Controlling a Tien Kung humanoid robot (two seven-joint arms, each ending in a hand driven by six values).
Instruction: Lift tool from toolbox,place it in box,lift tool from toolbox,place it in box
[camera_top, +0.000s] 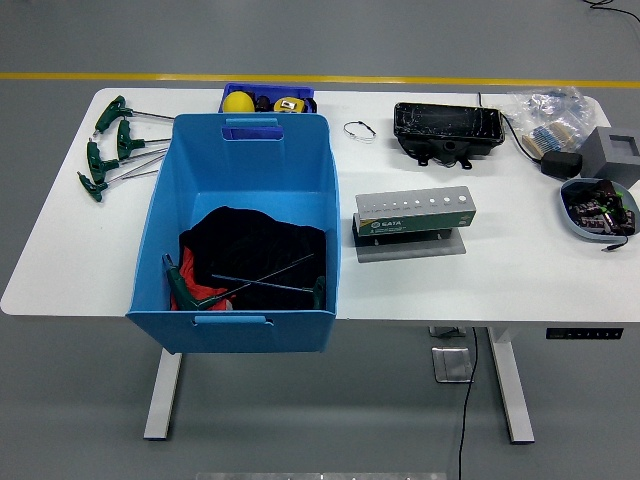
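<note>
A large blue box (175, 205) stands on the left half of the white table (500, 270). Inside it lie a black cloth (255, 240) and two green-handled T wrenches (250, 288) near the front wall. Several more green-handled T wrenches (112, 148) lie on the table left of the box. A grey metal tool holder (415, 212) with a row of holes, holding no tools, sits right of the box. Neither robot hand is in view.
Behind the box is a small blue bin (268, 100) with yellow items. A black tray (447, 130), a small ring (359, 130), a plastic bag (548, 118), a grey block (617, 152) and a blue dish of parts (598, 210) lie at the back and right.
</note>
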